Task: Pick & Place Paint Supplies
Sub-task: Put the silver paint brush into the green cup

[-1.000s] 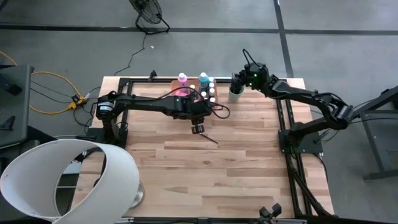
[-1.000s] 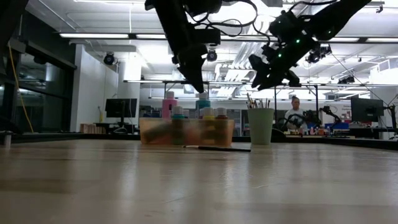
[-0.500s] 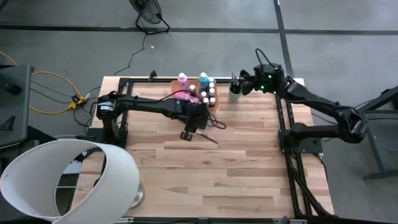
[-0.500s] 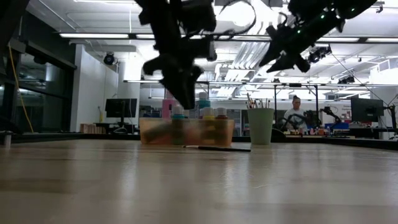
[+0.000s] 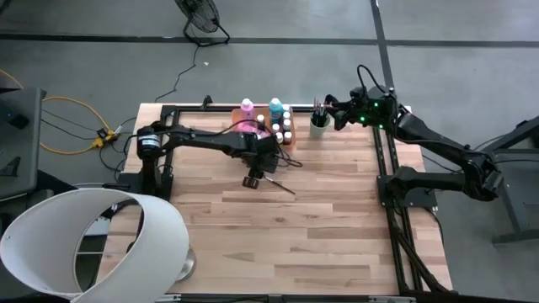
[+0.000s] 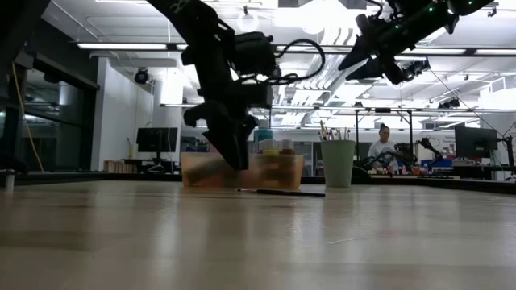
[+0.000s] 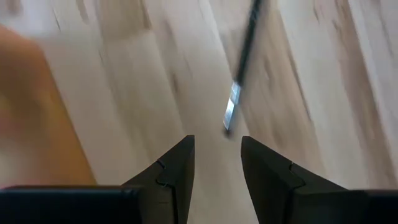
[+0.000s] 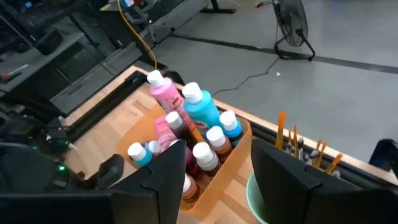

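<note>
One thin dark-handled paintbrush lies flat on the wood table; in the left wrist view the paintbrush points its metal ferrule at my fingers. My left gripper hangs open just above the table, a little left of the brush's tip, touching nothing; the left gripper shows a clear gap. Paint bottles with white caps stand in the orange tray. More brushes stand in the green cup. My right gripper is open in the air right of the cup.
The tray and cup stand at the table's far edge. A black frame runs along the right side. A large white lampshade covers the near left corner. The middle and near wood is bare. A person sits far behind.
My left gripper has moved down toward the table and a little toward its left and near edges, ending low beside the lying brush. My right gripper has drawn back from over the green cup toward the table's right edge and risen. The brush on the table has stayed put.
</note>
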